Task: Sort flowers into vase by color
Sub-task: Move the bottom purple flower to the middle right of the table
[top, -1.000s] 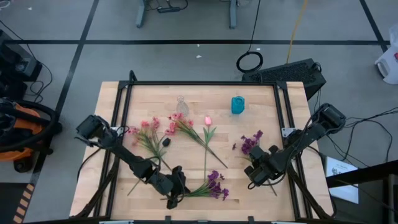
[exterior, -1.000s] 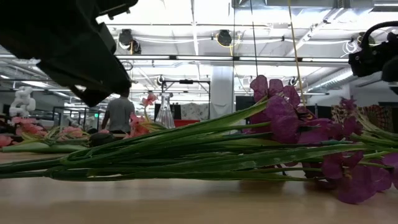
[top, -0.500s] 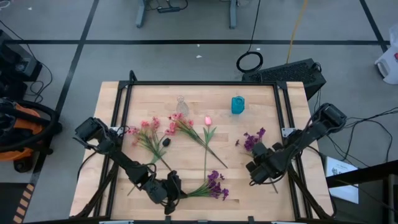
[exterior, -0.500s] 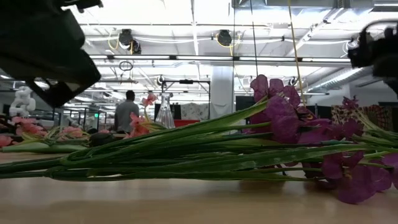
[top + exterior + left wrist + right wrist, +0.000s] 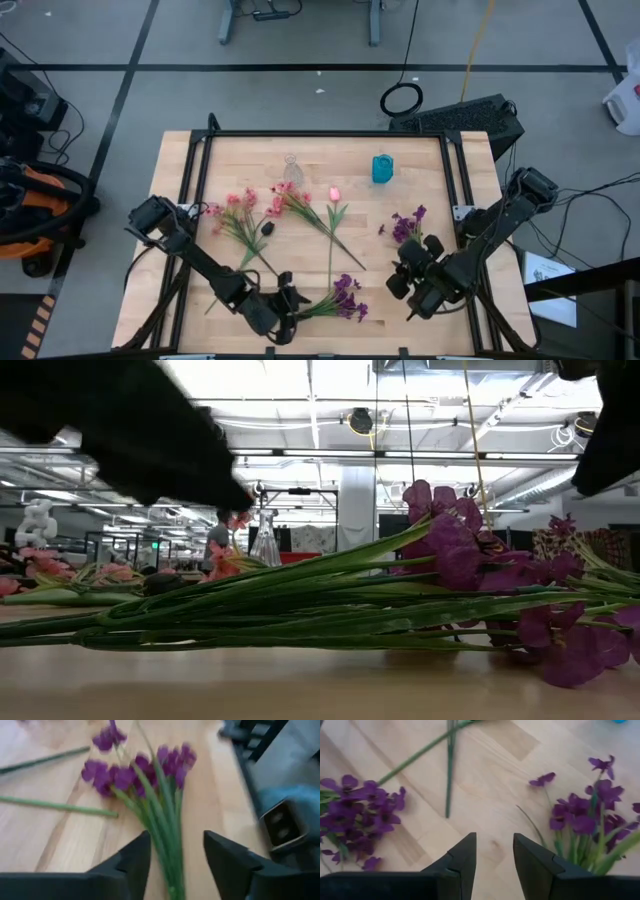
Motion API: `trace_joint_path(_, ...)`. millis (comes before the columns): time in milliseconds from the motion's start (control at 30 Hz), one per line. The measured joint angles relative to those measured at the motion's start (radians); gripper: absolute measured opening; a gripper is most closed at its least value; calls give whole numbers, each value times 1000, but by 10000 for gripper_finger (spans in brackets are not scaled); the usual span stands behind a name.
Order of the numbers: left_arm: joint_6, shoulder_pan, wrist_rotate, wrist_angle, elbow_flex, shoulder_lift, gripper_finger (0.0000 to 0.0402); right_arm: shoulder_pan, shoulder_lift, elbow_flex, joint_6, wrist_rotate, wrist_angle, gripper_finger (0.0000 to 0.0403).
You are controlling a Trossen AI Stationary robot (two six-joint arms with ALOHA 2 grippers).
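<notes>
Left wrist view: my left gripper (image 5: 172, 855) stands part open, holding nothing, astride the purple spray's (image 5: 338, 298) stems. My right gripper (image 5: 493, 854) gapes empty nearby. All flowers (image 5: 300, 205) lie short of the clear vase (image 5: 291, 168); none sorted yet.

Wood table (image 5: 420, 150) w/ black frame; grey floor, black cable loop (image 5: 401, 99), orange vac (image 5: 30, 215) beside table.

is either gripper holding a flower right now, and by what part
Neither. The left gripper is open astride the stems of the purple spray, not gripping them. The right gripper is open over bare table.
</notes>
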Motion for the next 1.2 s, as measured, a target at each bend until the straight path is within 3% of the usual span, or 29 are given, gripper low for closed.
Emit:
trace_joint_path(167,-32,-5,43,-100,72,54,235,0,0,0,-40,1,23,121)
trace_joint_path(533,-121,17,100,-178,120,143,232,0,0,0,-136,91,82,121)
trace_joint_path(700,-155,30,115,-176,122,148,178,0,0,0,-169,108,118,121)
trace_joint_path(1000,-169,58,190,-179,120,139,27,2,0,0,-254,145,210,121)
trace_joint_path(1200,-188,75,247,-188,117,105,23,19,0,0,-319,159,285,121)
